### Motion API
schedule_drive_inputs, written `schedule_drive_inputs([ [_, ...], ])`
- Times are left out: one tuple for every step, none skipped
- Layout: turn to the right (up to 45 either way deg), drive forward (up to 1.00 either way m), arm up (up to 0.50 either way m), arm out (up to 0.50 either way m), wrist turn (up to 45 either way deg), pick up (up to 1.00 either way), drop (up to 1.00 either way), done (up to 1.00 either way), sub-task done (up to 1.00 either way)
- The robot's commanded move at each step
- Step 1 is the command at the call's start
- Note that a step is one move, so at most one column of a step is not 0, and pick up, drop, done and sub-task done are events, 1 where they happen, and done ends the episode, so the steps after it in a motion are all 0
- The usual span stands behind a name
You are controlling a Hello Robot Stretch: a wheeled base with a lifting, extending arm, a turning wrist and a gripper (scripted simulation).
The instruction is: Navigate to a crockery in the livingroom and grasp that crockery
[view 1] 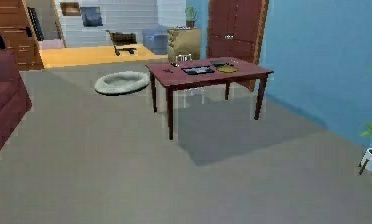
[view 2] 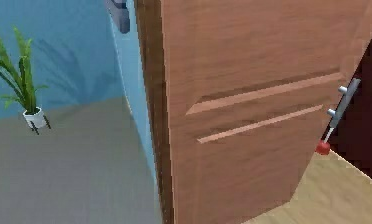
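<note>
My arm's pose I cannot tell, and the same goes for my gripper: whether it grips anything is not something I can say.

Ahead of me, across the grey floor [view 1: 144, 170], stands a reddish-brown table [view 1: 174, 76] near a blue wall [view 1: 324, 60]. On its top lie a few small things: a dark flat item [view 1: 199, 69], a tan blob [view 1: 226, 67] and a pale glassy shape [view 1: 182, 62]. They are too small for me to tell which of them is crockery. Left of the table a pale round cushion [view 1: 121, 83] lies on the floor. A dark red sofa [view 1: 6, 95] is cut off at the forward view's left edge, and a potted plant [view 1: 371, 150] is cut off at its right edge.

To my arm side, a brown panelled door [view 2: 254, 110] stands close and hides what lies behind it. Its metal handle [view 2: 344, 100] is at the right edge, with a small red thing [view 2: 322, 148] below it that I cannot make out. Left of the door, a green plant in a white pot [view 2: 29, 100] stands by the wall
</note>
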Motion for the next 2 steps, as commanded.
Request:
schedule_drive_inputs([
  [12.0,0.0,0.0,0.0,0.0,0.0,0.0,0.0,0.0],
  [0.0,1.0,0.0,0.0,0.0,0.0,0.0,0.0,0.0],
])
